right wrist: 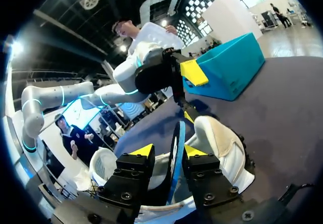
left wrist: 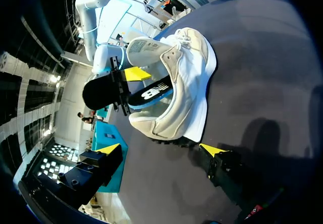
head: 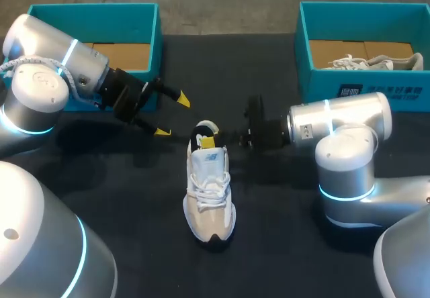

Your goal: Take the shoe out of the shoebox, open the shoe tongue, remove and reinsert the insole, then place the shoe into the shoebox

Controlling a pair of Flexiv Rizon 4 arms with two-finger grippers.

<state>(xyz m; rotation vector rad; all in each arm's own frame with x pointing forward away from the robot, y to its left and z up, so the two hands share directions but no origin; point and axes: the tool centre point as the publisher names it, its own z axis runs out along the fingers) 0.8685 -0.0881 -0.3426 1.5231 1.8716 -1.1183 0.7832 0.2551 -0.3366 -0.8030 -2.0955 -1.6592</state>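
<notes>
The shoe (head: pixel 209 197) stands on its sole on the counter (head: pixel 282 244), outside both boxes, heel toward them and toe toward the robot. The insole (right wrist: pixel 175 148) is raised on edge out of the heel opening and is pinched between the fingers of the right hand (head: pixel 209 141), which reaches in from the right. The left hand (head: pixel 172 115) is spread and is held near the heel, apart from the shoe as far as can be seen.

The step in hand is judged to be the handling of the insole; whether it is on its way out or back in cannot be told. In either case the shoe should be steadied first: it is light and unheld, so it may be dragged or tipped with the insole. The left hand could be closed on the heel collar or pressed on the side wall before the right hand is moved. The insole is best drawn up and back along the line of the shoe, so that its front end is slid out from under the tongue rather than folded. For reinsertion, the front end should be fed in first and the heel end pressed flat last.

The left box (head: pixel 94 9) shows only its bare cardboard floor. In the right box (head: pixel 322 86) a second shoe (head: pixel 376 62) is seen lying against the near wall.
</notes>
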